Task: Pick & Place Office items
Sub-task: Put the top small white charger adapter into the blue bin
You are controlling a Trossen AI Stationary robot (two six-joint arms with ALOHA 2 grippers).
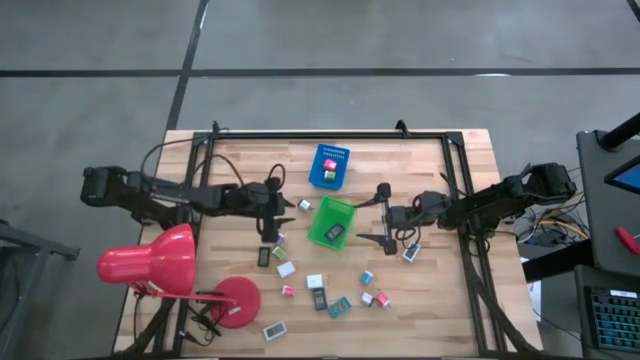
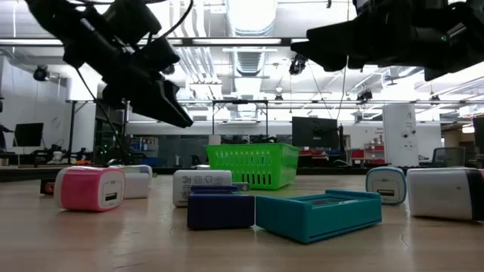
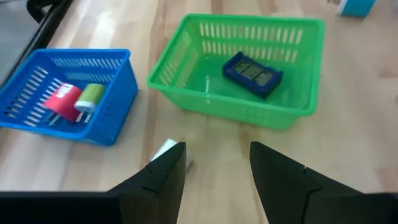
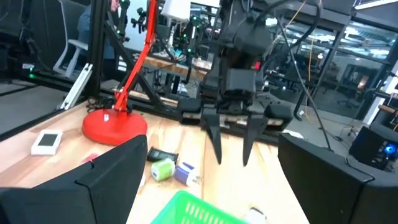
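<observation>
Several small office items lie loose on the wooden table (image 1: pixel 440 310), among them a white piece (image 1: pixel 286 268), a teal one (image 1: pixel 338 307) and a pink cube (image 2: pixel 91 187). The green tray (image 1: pixel 332 222) holds one dark blue piece (image 3: pixel 252 73). The blue tray (image 1: pixel 329 165) holds a pink-red cube (image 3: pixel 61 102) and a green cube (image 3: pixel 90 96). My left gripper (image 1: pixel 283 207) hangs open above the table just left of the green tray, tipped downward, with nothing between its fingers (image 3: pixel 214 168). My right gripper (image 1: pixel 378 213) stands wide open and level, right of the green tray.
A big red desk lamp (image 1: pixel 150 262) stands on its round base (image 1: pixel 238 300) at the near left. A white piece (image 3: pixel 165 149) lies on the table beside one left fingertip. A black frame (image 1: pixel 330 137) borders the table's far and side edges.
</observation>
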